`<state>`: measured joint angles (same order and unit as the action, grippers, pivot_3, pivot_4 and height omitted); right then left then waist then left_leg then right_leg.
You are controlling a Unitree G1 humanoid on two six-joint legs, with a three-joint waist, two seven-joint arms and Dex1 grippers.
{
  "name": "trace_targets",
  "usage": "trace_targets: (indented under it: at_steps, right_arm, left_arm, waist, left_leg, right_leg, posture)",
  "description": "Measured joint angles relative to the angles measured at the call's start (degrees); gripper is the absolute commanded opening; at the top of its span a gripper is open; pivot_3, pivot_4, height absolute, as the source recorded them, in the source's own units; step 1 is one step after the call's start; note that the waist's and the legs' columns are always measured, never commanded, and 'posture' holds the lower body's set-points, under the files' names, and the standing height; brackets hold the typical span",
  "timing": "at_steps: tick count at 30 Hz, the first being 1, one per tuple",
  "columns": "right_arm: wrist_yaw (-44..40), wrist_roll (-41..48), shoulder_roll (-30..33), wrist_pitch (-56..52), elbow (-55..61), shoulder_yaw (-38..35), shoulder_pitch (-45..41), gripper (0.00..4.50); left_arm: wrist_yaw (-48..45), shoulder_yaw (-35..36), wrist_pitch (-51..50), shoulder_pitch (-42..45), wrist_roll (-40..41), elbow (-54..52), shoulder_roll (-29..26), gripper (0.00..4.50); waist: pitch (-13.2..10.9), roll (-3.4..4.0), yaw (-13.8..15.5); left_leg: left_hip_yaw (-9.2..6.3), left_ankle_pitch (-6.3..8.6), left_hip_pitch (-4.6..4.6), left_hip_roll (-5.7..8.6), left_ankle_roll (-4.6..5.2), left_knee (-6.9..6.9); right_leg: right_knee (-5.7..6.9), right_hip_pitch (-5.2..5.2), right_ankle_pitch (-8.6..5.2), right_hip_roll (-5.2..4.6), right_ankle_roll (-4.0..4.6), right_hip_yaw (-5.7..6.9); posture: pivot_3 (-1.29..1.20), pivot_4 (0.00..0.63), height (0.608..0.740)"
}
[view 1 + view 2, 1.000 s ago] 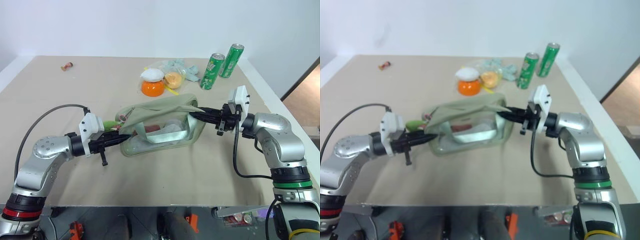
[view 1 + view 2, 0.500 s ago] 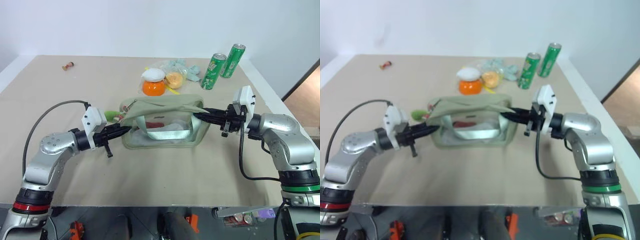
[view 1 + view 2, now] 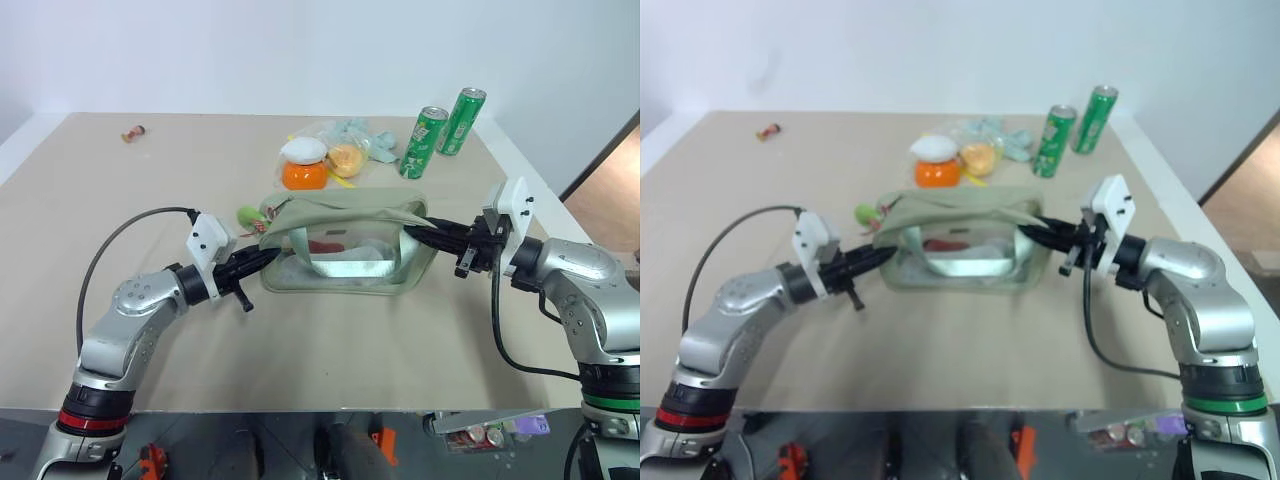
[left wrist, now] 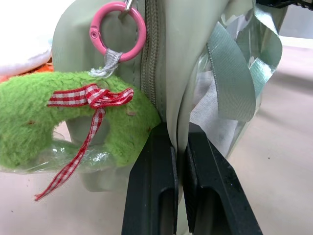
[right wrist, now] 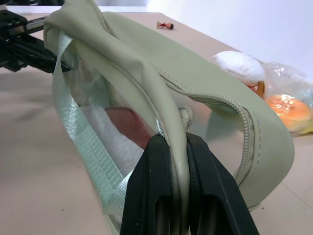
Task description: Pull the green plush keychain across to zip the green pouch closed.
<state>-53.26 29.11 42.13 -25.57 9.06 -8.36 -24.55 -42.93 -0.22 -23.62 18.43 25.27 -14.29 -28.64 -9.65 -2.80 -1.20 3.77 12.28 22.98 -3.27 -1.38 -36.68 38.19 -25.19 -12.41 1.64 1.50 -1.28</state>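
Observation:
The green pouch (image 3: 350, 212) hangs stretched between my two grippers, just above the table. My left gripper (image 3: 268, 255) is shut on the pouch's left end; in the left wrist view its fingers (image 4: 151, 166) pinch the fabric edge. The green plush keychain (image 4: 44, 122) hangs from a pink ring (image 4: 117, 32) beside the zipper at that same end, touching the left gripper's fingers but not held. It shows as a lime spot (image 3: 249, 215) in the head view. My right gripper (image 3: 420, 228) is shut on the pouch's right end, its fingers (image 5: 156, 171) clamping a fabric fold.
Behind the pouch sits an orange bowl (image 3: 305, 176) with a white lump on top, and a clear bag of items (image 3: 350, 140). Two tall green cans (image 3: 425, 142) (image 3: 463, 121) stand at the back right. A small red item (image 3: 132, 132) lies far left. The table's right edge (image 3: 540, 190) is close to my right arm.
Both grippers have carried the pouch a little to the right. It has gone from slanted and sagging to level and taut between them. Both grips are unchanged.

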Motion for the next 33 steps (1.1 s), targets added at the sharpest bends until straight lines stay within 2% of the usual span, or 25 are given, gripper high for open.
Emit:
trace_targets:
  at_steps: [3,6,12,16,19,26,33]
  right_arm:
    - [0.49,-0.05,-0.37,0.0,-0.03,0.0,-0.16,0.18]
    - [0.84,-0.17,-0.89,0.23,-0.3,0.03,-0.49,0.18]
    - [0.82,-0.76,-2.15,1.54,-1.02,0.8,-0.96,0.18]
    - [0.57,-1.29,-2.52,2.51,-1.76,0.98,-1.0,0.18]
    - [0.14,-1.49,-2.79,3.24,-2.71,1.01,-1.34,0.18]
    - [-0.6,-2.45,-3.41,5.04,-4.18,1.35,-1.85,0.18]
    - [-0.53,-2.58,-3.66,6.06,-4.68,1.43,-1.61,0.18]
  left_arm:
    - [-0.85,0.22,-1.45,-0.53,0.63,-0.44,-1.58,1.27]
    - [-1.51,1.39,-3.36,-1.09,2.73,-0.78,-2.36,2.36]
    - [-0.04,13.12,-13.19,-2.35,16.59,-5.22,-4.7,4.41]
    - [1.81,19.13,-15.64,-4.04,18.8,-3.59,-7.76,4.47]
    - [2.44,19.65,-14.99,-4.0,17.44,-2.46,-8.37,4.47]
    - [2.94,13.65,-1.52,2.76,5.13,8.9,-7.41,4.47]
    - [-5.52,8.1,8.27,11.73,-0.51,23.67,-6.23,4.47]
  waist:
    - [0.0,0.0,-0.05]
    - [0.0,0.0,-0.04]
    - [0.0,0.0,-0.18]
    - [0.0,0.0,-0.17]
    - [0.0,-0.01,-0.07]
    - [0.0,-0.01,-0.05]
    - [0.01,-0.01,-0.11]
  left_leg:
    - [0.0,0.0,0.0,-0.01,0.0,0.01]
    - [0.0,0.0,0.02,-0.02,0.0,0.01]
    - [-0.03,0.0,0.0,-0.07,0.0,0.01]
    - [-0.02,0.0,-0.03,-0.07,0.0,0.01]
    - [0.0,-0.01,-0.03,-0.02,-0.01,-0.01]
    - [0.05,-0.02,-0.03,0.0,0.01,-0.02]
    - [0.08,-0.02,0.01,-0.05,0.01,-0.02]
  right_leg:
    - [0.0,-0.02,0.0,0.02,0.0,-0.05]
    - [0.0,-0.03,0.0,0.01,0.0,-0.02]
    - [0.0,-0.04,0.0,0.05,0.0,-0.01]
    - [0.01,-0.02,0.0,0.07,0.01,0.01]
    - [0.0,0.01,0.01,0.03,0.02,0.03]
    - [-0.01,0.02,0.05,0.02,0.04,-0.01]
    - [0.0,0.0,0.05,0.09,0.05,0.03]
  posture:
    - [0.0,0.15,0.74]
    - [0.0,0.15,0.74]
    - [0.0,0.15,0.74]
    - [0.0,0.15,0.74]
    - [0.0,0.15,0.74]
    - [0.0,0.15,0.74]
    - [0.0,0.15,0.74]
